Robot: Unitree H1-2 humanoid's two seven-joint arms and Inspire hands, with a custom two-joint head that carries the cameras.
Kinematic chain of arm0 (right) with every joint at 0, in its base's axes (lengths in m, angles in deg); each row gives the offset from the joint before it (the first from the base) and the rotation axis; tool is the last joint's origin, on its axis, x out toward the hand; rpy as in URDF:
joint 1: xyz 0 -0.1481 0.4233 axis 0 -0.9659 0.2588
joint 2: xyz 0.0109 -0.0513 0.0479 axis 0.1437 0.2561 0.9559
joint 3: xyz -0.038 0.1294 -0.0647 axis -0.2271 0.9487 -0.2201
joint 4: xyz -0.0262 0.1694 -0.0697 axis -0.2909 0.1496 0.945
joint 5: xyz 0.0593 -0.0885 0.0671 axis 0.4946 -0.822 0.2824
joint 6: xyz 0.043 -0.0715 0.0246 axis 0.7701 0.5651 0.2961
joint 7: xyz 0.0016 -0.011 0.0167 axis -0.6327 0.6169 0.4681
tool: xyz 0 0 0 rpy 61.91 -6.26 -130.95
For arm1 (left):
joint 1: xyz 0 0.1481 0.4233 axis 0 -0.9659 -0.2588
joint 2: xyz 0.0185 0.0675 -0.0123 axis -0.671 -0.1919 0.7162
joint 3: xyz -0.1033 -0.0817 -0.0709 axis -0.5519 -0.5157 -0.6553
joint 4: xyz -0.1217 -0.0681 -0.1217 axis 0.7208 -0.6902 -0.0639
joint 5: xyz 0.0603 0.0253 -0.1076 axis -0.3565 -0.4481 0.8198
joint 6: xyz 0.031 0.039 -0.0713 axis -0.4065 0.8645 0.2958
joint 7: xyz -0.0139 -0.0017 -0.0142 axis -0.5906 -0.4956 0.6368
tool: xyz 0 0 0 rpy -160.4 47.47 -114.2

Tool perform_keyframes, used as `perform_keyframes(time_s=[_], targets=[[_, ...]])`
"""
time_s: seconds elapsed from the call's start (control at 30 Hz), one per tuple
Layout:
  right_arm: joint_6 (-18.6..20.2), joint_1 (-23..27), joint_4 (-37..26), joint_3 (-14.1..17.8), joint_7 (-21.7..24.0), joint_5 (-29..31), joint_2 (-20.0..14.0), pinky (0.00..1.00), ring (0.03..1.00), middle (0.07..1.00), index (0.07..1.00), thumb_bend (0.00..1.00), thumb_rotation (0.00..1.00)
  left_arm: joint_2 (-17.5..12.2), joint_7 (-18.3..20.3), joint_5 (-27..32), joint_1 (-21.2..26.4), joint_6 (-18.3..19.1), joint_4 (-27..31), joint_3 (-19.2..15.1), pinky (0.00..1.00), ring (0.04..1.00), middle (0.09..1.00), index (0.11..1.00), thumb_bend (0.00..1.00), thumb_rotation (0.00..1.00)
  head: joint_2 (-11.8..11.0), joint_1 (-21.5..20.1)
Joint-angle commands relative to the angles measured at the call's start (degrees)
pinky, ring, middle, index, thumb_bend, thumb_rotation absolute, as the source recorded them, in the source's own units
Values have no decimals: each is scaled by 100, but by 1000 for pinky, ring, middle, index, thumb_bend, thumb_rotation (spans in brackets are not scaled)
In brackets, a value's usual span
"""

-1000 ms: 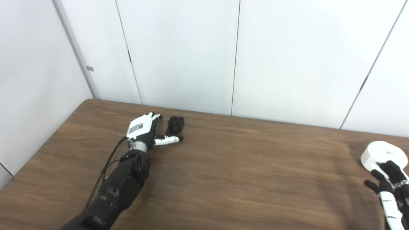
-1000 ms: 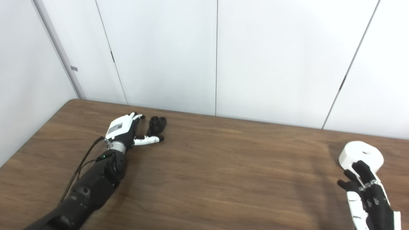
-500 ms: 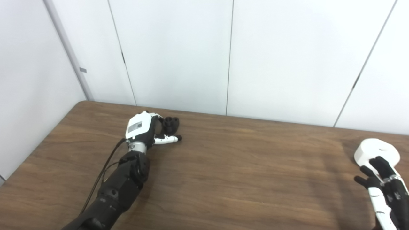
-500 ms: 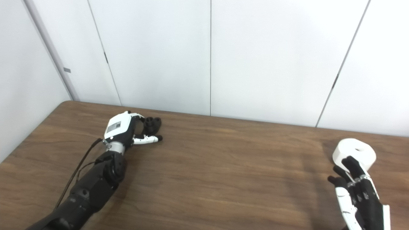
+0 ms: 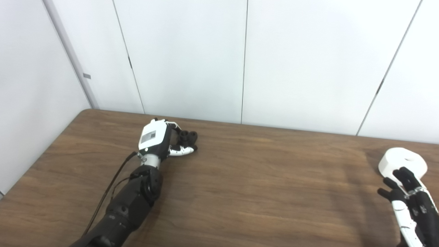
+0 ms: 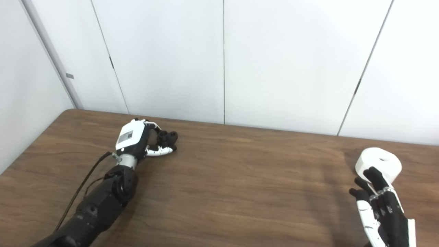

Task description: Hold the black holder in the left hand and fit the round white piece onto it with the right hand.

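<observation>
The black holder [image 5: 188, 136] lies on the brown table [image 5: 260, 192] at the far left, near the wall. My left hand [image 5: 158, 139] has its fingers curled over the holder's left side and its white thumb along the near side, so the holder sits in its grasp on the tabletop. The round white piece [image 5: 403, 162], a thick ring with a small hole on top, rests at the far right of the table. My right hand [image 5: 410, 200] is just in front of it, open with fingers spread, and its fingertips [image 6: 369, 172] reach the ring's near side.
White wall panels [image 5: 247, 61] rise directly behind the table's far edge, close to the holder. The table's left edge runs diagonally past my left arm [image 5: 127, 206]. Bare wood lies between the two hands.
My left hand's fingers have curled from open beside the holder to wrapped around it. The camera has shifted a little. The right hand stays open at the white piece.
</observation>
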Motion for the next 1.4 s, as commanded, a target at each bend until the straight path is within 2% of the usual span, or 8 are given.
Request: perform_keyframes(time_s=[0.0,0.17,0.5,0.6,0.77,0.93,1.2,1.37], targets=[[-185,81,-203,-16,9,-13,12,712,808,849,822,353,487,-38,-2,-93,149,-56,82,32,1000,889,744,534,1000,251,-6,-18],[-162,95,-246,-29,-6,-63,15,693,800,845,815,356,482,-77,2,-119,151,-161,95,59,1000,885,739,537,1000,274,10,-25],[35,103,-476,-71,-42,-105,96,686,799,842,810,361,478,-48,93,-90,21,-226,354,34,996,872,733,528,1000,244,81,-112],[93,106,-560,-78,-48,-87,133,686,799,841,807,375,475,-22,172,-90,-127,-272,608,67,983,868,728,529,1000,227,109,-136],[192,140,-787,-123,-61,-195,175,690,802,839,810,348,479,54,304,-173,-323,-326,1058,216,928,854,717,526,1000,259,147,-210],[314,220,-1051,-171,-112,-294,216,686,799,831,798,368,483,229,501,-116,-508,-343,1528,272,952,861,718,519,1000,223,147,-210],[482,297,-1408,-274,-101,-385,229,684,821,850,813,349,512,419,810,-242,-770,-263,2162,309,937,859,716,521,1000,251,213,-337],[578,416,-1471,-381,-83,-447,246,712,824,854,818,359,522,539,984,-280,-959,-267,2481,326,974,867,723,526,1000,268,229,-488]])
